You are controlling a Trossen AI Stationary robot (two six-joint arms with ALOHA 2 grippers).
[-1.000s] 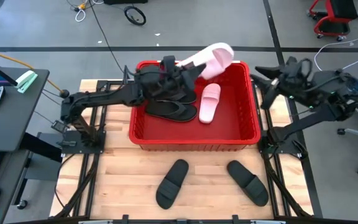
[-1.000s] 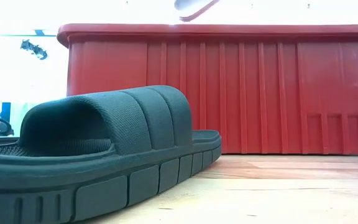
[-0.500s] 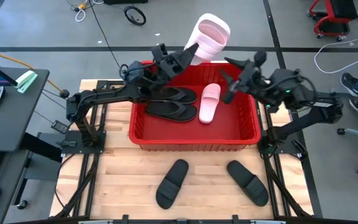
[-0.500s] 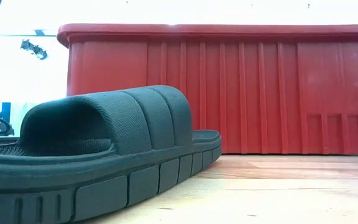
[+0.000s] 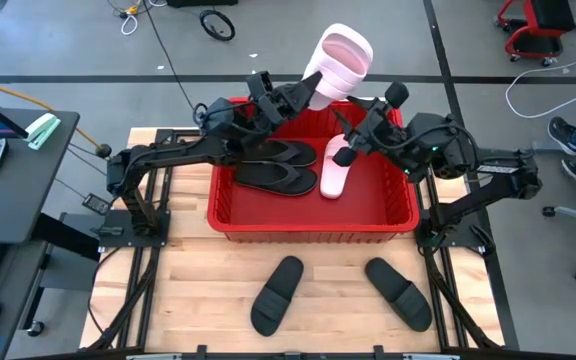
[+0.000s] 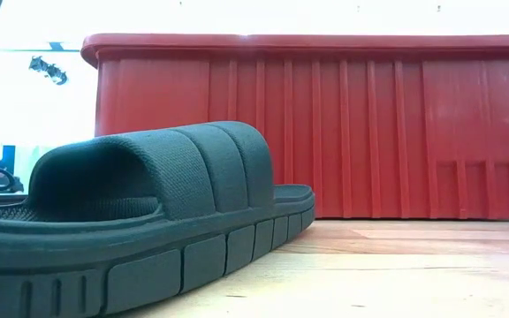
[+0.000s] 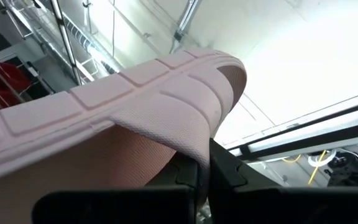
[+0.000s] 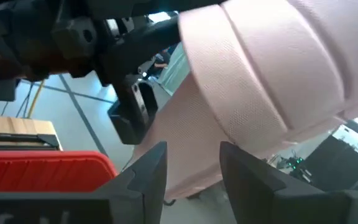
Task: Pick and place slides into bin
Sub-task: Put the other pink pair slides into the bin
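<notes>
Pink slide held aloft over the bin's far rim, second gripper closing in.

The left gripper is clamped on the lower end of a pale pink slide, which stands tilted up above the far edge of the red bin. The right gripper, jaws apart, sits over the bin's far right area, facing that slide's strap. Judged light, soft and flexible; a grip across sole and strap should hold, an edge pinch may bend. In the bin lie a second pink slide and two black flip-flops. Two black slides rest near the table's near edge.
</notes>
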